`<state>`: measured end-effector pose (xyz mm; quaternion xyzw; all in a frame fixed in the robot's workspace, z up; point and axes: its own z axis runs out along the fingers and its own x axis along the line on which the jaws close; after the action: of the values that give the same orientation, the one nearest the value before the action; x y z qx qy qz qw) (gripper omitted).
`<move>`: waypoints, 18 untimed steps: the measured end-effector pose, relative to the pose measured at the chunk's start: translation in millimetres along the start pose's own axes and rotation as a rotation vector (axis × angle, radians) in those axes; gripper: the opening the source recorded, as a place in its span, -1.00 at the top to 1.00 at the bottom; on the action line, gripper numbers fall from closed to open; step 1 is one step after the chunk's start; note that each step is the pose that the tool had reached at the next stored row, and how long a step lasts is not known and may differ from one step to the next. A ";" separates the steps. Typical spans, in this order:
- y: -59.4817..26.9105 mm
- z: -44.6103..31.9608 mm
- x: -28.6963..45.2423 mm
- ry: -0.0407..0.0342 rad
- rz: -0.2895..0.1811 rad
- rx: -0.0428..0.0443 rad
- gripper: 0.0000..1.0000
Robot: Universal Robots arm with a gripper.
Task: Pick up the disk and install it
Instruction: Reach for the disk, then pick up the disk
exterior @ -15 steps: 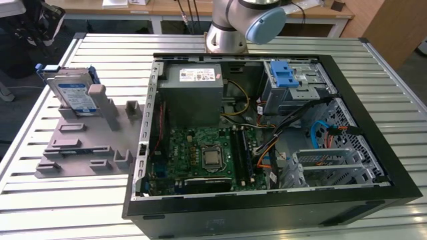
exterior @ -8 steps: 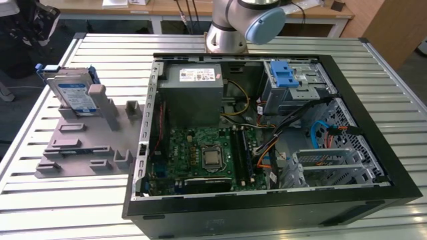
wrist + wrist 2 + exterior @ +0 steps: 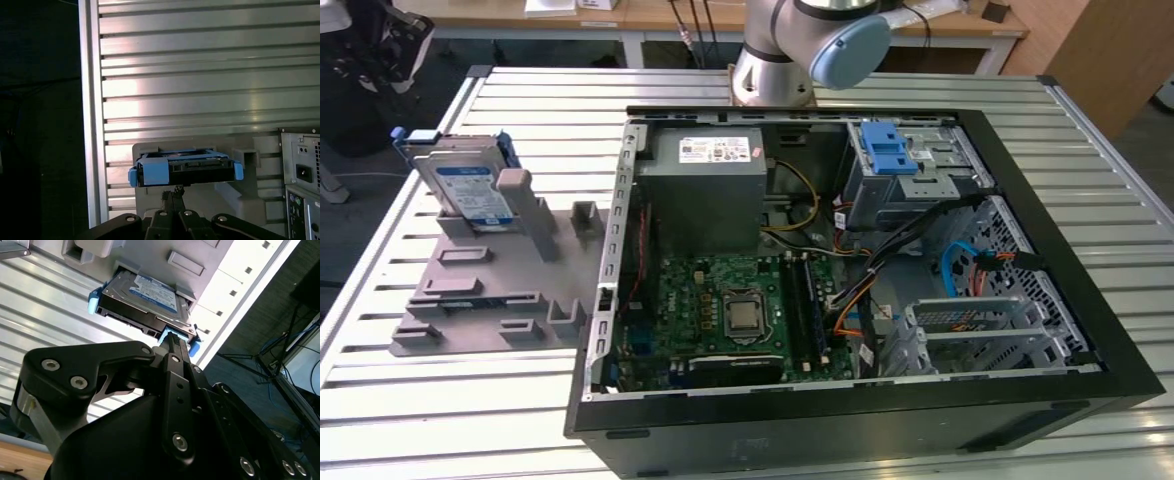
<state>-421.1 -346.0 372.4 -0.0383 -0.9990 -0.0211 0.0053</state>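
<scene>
It was a robotics lab — robot arm point(image 3: 801, 50) on a slatted metal bench point(image 3: 454, 400), opened computer case point(image 3: 854, 425), desks point(image 3: 654, 14) behind.

Two things are carried directly on the ribbed silver aluminium table point(image 3: 454, 420) — a flat grey plastic fixture plate point(image 3: 474, 305) with raised blocks, toward the exterior view's left, and an open black computer case point(image 3: 854, 420) just beside it.

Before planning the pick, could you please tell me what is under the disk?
The disk stands on edge in a grey fixture lying on the slatted table. Its lower edge is covered by the fixture's posts, so the seating cannot be seen.
</scene>
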 end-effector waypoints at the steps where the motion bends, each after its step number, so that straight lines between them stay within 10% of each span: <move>1: -0.1 0.2 0.5 0.0000 0.000 0.0000 0.79; 18: 0.1 1.0 2.7 0.0022 -0.052 0.0007 0.79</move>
<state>-423.8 -345.6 371.4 -0.0123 -0.9997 -0.0209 0.0059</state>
